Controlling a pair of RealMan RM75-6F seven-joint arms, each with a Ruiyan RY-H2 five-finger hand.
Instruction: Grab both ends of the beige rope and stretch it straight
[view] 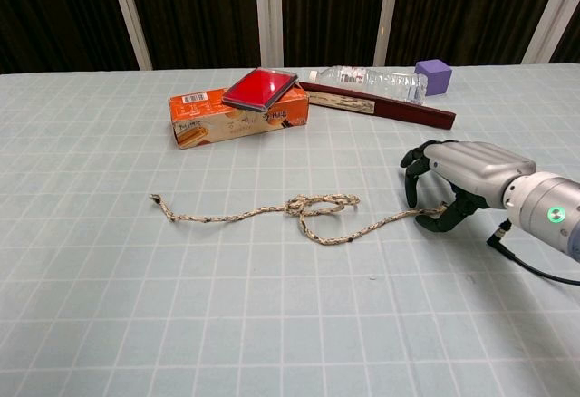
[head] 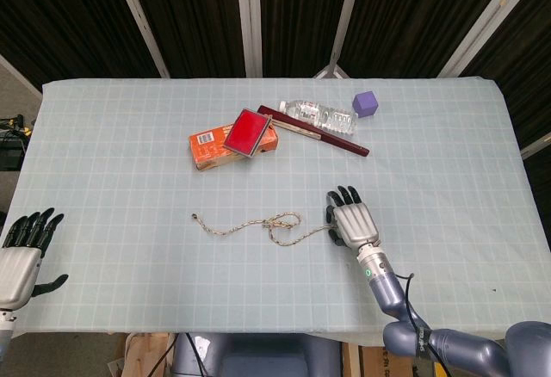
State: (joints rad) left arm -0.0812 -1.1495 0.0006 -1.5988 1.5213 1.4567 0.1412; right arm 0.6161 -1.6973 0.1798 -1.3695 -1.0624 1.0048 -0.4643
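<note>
The step in hand is judged to be the grasp of the right end of the beige braided rope, which is laid across the pale gridded worktop from a free left end, through a loose loop near its middle, to a right end beside the right hand. For a clean grasp, the rope tip should be pinched squarely between thumb and fingers close to the end, and no pull should be applied until the other end is also secured, since an early pull is likely to drag the whole rope or tighten the loop into a knot. The right hand is set low over the worktop with its fingers curled downward and apart from the thumb, and the rope's right tip is seen in the chest view to run into the gap between them; whether the tip is touched cannot be told, and no closed grip is shown. In the head view the same hand is placed just right of the rope end. The left hand is held at the near left edge of the worktop, fingers spread and nothing held, well apart from the rope's left end. An orange carton with a red flat case on it is located farther back, clear of the rope.
</note>
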